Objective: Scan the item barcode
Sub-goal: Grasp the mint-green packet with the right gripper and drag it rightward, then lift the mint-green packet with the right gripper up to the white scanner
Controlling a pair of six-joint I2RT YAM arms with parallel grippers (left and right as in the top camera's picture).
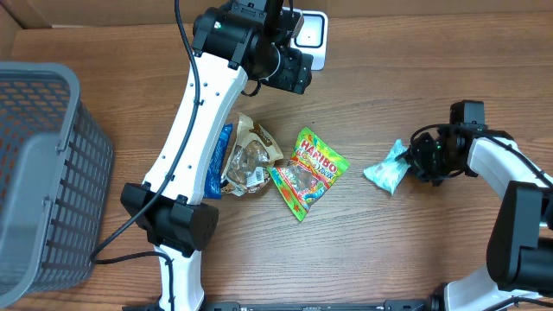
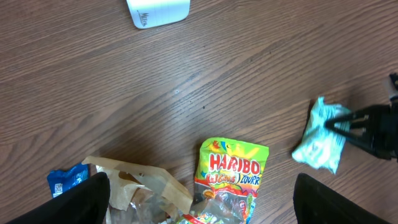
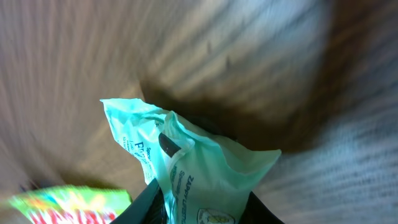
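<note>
**Right arm has the packet; scanner sits far up-left of it**

Nearest the overhead camera is the raised left arm. Its left gripper hangs just beside the white scanner, jaws spread wide with nothing in them.

Left to right on the table:
- one grey basket
- a cluster of three: blue packet, brown snack bag, Haribo bag
- set apart from those, the mint-green packet

We count four packets, one scanner, one basket.

The right gripper pinches the mint-green packet by its right end, and the wrist view shows film bunched between the fingers. We can't tell if it's clear of the table.

The packet's long axis runs from the jaws down-left. The scanner lies up-left of the jaws, well apart. The right arm is nearer the packet and the left nearer the scanner, so we'd expect a carry up-left.

We see no barcode yet.
</note>
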